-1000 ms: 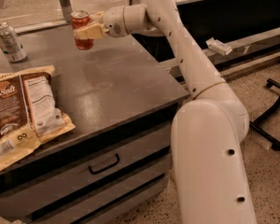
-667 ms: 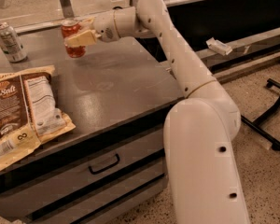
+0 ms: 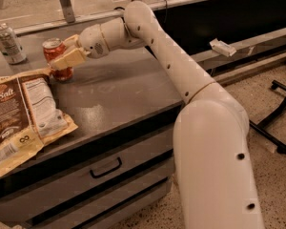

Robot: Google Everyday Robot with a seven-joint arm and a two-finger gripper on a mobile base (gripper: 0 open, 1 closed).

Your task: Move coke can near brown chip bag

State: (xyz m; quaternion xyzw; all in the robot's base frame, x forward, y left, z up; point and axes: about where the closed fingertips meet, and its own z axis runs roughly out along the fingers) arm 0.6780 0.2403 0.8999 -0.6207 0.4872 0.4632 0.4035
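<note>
The coke can (image 3: 54, 51) is red with a silver top and stands upright just above or on the grey table top (image 3: 119, 94), right by the upper right corner of the brown chip bag (image 3: 19, 118). My gripper (image 3: 62, 58) reaches in from the right and is opening around the can, one tan finger (image 3: 69, 58) across its front. The chip bag lies flat at the table's left front, label panel up, "Sea Salt" lettering at its left.
A silver-grey can (image 3: 8, 43) stands at the table's back left corner. The table has drawers (image 3: 105, 168) below its front edge. A railing and dark shelf run behind. A black chair base (image 3: 281, 123) stands on the floor at the right.
My gripper has carried the coke can leftwards and down, from the back middle of the table to a spot beside the chip bag's upper right corner.
</note>
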